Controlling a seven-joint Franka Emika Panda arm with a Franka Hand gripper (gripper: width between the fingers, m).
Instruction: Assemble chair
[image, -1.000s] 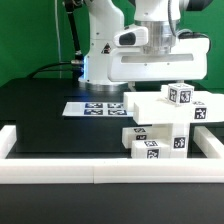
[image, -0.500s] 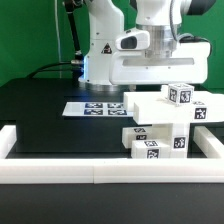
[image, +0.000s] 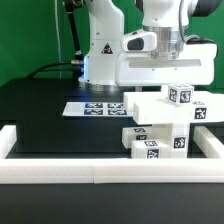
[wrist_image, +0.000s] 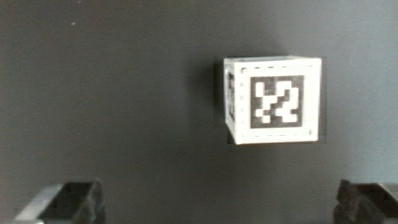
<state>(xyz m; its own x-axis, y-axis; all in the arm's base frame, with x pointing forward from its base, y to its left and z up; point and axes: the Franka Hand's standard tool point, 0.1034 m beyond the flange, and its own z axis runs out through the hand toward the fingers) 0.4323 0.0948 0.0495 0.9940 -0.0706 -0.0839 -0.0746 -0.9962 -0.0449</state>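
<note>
On the black table (image: 40, 115), toward the exterior view's right, the white chair parts (image: 165, 125) sit stacked, each bearing black-and-white marker tags, just inside the white border rail (image: 100, 168). The marker board (image: 92, 108) lies beside them. Above, the gripper (wrist_image: 222, 200) hangs with jaws wide, holding nothing, over one tagged block (wrist_image: 272, 102).

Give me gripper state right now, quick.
Gripper: open, jaws wide apart, holding nothing; a tagged white chair part lies on the black table beyond the fingertips, untouched.
</note>
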